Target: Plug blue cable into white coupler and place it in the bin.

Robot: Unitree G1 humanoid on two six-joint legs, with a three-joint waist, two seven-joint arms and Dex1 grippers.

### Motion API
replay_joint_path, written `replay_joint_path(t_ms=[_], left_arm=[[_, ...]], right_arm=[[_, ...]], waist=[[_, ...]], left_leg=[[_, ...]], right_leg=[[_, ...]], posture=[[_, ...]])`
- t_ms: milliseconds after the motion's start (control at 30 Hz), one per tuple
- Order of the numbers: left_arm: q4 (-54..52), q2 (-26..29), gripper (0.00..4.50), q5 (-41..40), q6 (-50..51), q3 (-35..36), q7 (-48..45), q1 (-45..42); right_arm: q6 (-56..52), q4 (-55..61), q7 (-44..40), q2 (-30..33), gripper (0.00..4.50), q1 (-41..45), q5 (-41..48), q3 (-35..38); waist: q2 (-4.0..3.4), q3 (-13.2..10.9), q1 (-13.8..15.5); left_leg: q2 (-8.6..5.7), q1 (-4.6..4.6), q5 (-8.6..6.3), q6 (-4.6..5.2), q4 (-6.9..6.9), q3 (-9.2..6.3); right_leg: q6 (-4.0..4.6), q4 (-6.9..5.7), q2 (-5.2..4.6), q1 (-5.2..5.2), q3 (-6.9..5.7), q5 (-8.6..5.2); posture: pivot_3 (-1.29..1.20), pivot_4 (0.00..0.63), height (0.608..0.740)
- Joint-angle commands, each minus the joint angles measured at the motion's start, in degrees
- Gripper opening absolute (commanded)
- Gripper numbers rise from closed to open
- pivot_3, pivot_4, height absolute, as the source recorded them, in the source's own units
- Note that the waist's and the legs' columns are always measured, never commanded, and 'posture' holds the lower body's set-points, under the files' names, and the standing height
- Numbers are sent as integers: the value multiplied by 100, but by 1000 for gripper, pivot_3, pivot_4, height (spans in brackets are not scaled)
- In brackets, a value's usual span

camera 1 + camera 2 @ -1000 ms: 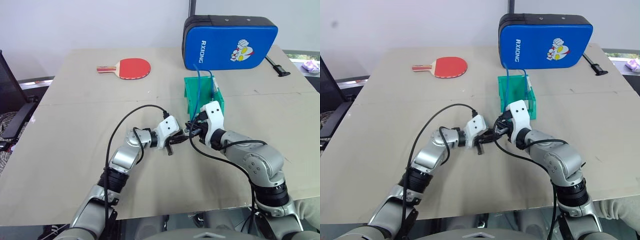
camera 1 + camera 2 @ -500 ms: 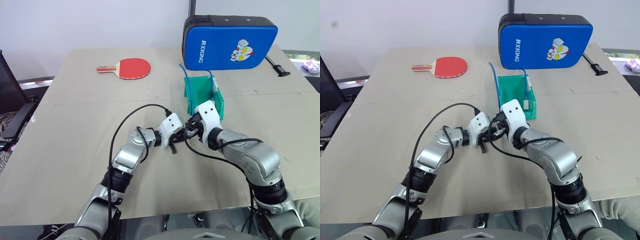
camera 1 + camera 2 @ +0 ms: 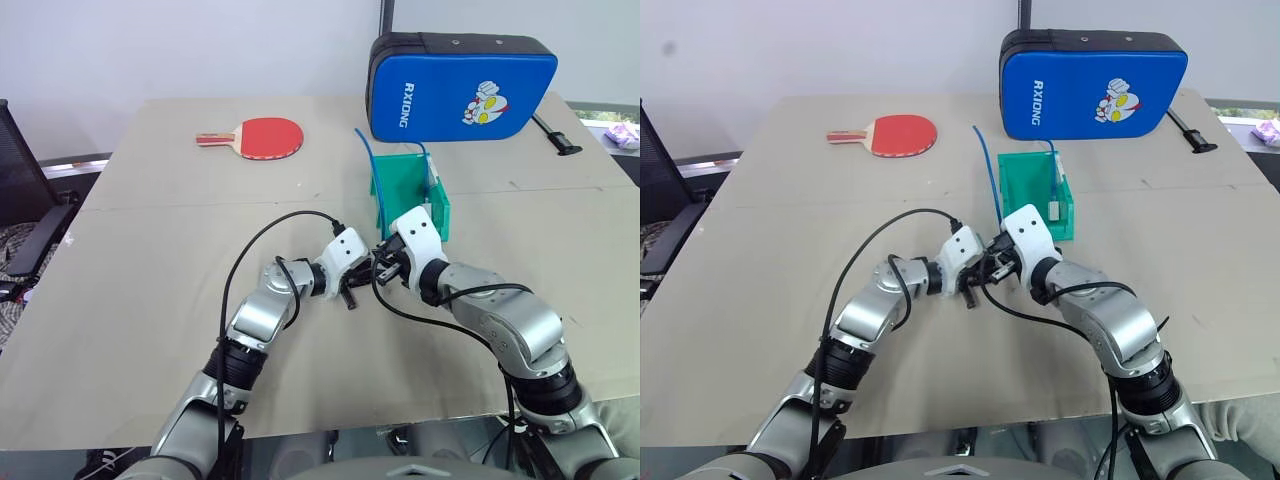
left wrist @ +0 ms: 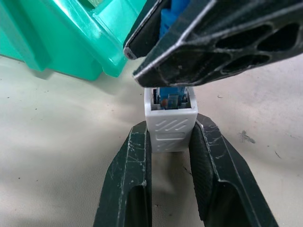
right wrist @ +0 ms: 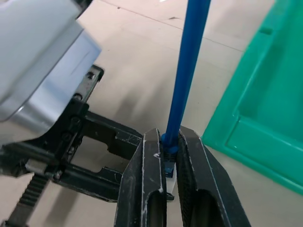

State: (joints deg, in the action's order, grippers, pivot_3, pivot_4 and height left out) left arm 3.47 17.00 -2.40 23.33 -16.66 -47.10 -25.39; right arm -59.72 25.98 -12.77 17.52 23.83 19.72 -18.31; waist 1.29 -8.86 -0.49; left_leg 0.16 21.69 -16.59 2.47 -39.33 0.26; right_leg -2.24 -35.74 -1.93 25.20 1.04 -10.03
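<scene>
- The coupler (image 4: 170, 124) sits mid-frame in the left wrist view, pinched by its sides between the left end effector's (image 4: 170, 161) two fingers, socket facing away from the wrist.
- A blue plug shows in that socket mouth; whether it has clicked home I cannot tell.
- The right end effector (image 5: 171, 156) is clamped tight on the cable (image 5: 187, 71) at its boot, right against the coupler; the cable rises from there toward the upper middle of the eye views.
- To do this step well, I judge: keep plug and socket on one line, push straight along that line, and keep the left grip square so the block doesn't twist out. Let go only once the plug sits flush.
- In the eye views both end effectors meet at centre frame, just above the surface (image 3: 150, 300), close in front of the bin (image 3: 400, 180).
- The bin stands just above centre; a second blue cable with a pale block (image 3: 1052, 208) at its end leans inside it, against the right wall.
- Carrying the joined pair in looks like a short move up-frame.
</scene>
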Motion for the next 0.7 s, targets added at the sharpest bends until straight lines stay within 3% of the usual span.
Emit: replay_joint_path(t_ms=[33,167,300,567,700], left_arm=[[-178,-149,492,-96,-100,-5,70,-208],[-115,-186,492,-89,-157,9,125,-251],[-151,-148,492,-228,-134,98,61,-158],[-889,391,4439,-906,81,742,-193,572],[-1334,756,4439,-1172,-264,1088,-366,1155]], right_arm=[[-199,-741,-467,213,0,-194,-100,-621],[26,-1110,-763,231,0,-116,-280,-792],[204,-1127,-856,124,0,-218,-309,-516],[337,-297,-798,-290,0,-553,293,890],[-38,499,-808,-437,0,-464,1129,1863]], waist=[[-1,3,-1],[-1,19,-6],[-1,19,-13],[-3,17,-67],[-9,9,-38]], left_leg=[[0,-3,0,0,0,-2],[0,-13,0,0,0,-15],[1,-69,0,0,4,-19],[13,-83,-1,-1,28,-22],[15,-62,-1,-1,51,-29]], right_leg=[[0,1,0,-4,-2,-1],[-3,1,2,-15,-12,-4],[14,3,1,-66,-15,-22],[13,3,9,-67,-15,-22],[16,1,14,-37,-19,-23]], posture=[[0,150,740],[0,150,740],[0,150,740],[0,150,740],[0,150,740]])
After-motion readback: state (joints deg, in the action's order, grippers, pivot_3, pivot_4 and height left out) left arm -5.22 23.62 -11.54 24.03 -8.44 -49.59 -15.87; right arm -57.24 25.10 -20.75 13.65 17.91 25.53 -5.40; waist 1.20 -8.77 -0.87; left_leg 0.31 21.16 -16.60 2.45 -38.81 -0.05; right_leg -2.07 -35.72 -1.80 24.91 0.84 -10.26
